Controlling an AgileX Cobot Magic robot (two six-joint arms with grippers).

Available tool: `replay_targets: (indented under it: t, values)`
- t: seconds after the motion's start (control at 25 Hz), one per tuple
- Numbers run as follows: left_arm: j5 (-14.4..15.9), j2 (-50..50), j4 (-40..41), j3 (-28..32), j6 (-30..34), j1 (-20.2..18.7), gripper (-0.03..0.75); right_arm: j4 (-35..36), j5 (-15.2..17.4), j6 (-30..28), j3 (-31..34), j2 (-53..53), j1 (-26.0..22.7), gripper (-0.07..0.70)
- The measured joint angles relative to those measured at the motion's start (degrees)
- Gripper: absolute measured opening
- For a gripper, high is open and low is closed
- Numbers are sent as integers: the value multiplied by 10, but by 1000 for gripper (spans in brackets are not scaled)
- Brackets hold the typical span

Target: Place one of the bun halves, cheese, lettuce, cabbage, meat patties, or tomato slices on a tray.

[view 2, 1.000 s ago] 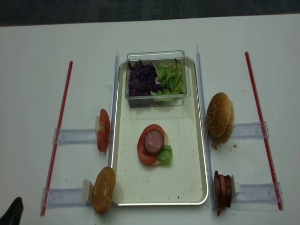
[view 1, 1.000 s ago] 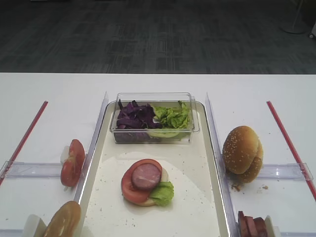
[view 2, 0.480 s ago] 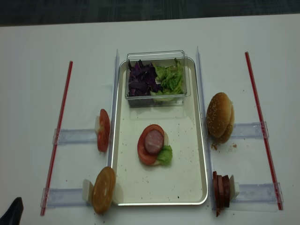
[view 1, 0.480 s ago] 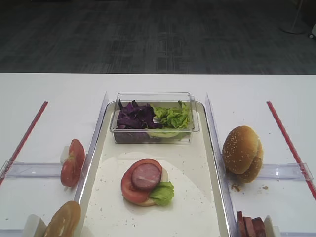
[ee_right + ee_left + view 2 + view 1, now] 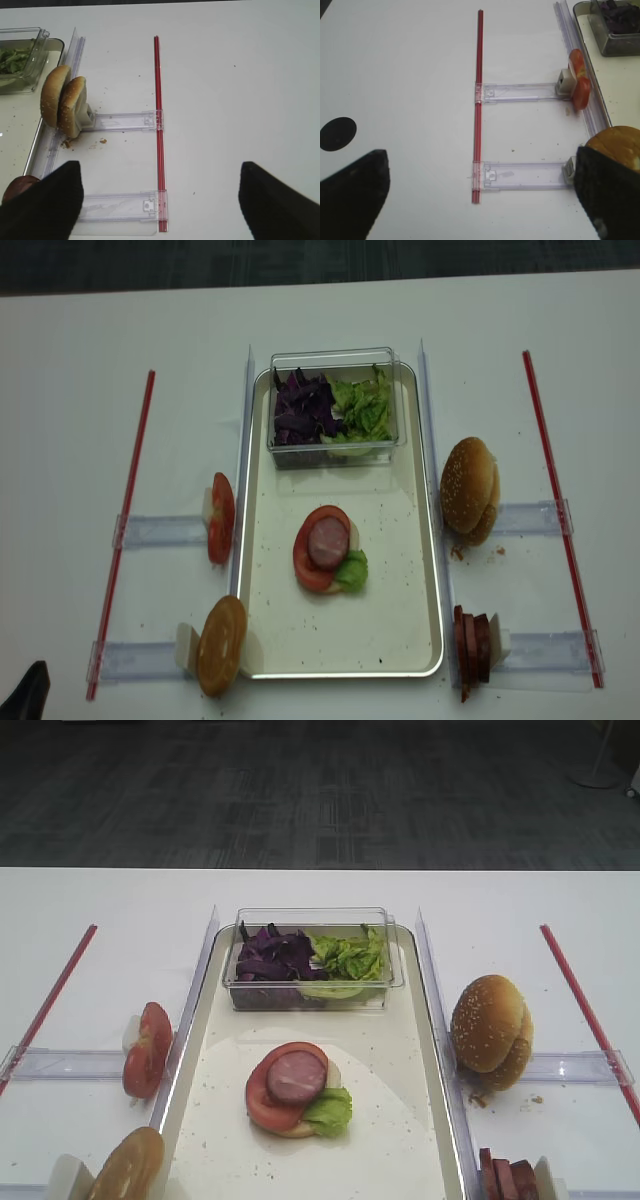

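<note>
While no writing is legible anywhere, the tray [image 5: 262, 640] lies long axis 12-to-6 at desk [image 5: 70, 330] centre, with bare desk beyond its far end. On it: tomato slice [image 5: 308, 562], meat patty [image 5: 327, 542], lettuce [image 5: 352, 571]. Clear box [image 5: 335, 407] at 12 holds cabbage [image 5: 300, 408]. Bun halves [image 5: 470, 490] stand on edge at 3, outside the rim. Right claw [image 5: 155, 200] spread wide, empty, over open desk; left claw [image 5: 480, 197] likewise apart, holding nothing.
</note>
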Motion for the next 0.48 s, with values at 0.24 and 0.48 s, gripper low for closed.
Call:
replay_targets:
  t: [0.24, 0.48]
  values:
    - [0, 0, 0, 0, 0, 0, 690, 0, 1, 0, 0, 0, 0, 646]
    - [0, 0, 0, 0, 0, 0, 690, 0, 1, 0, 0, 0, 0, 646]
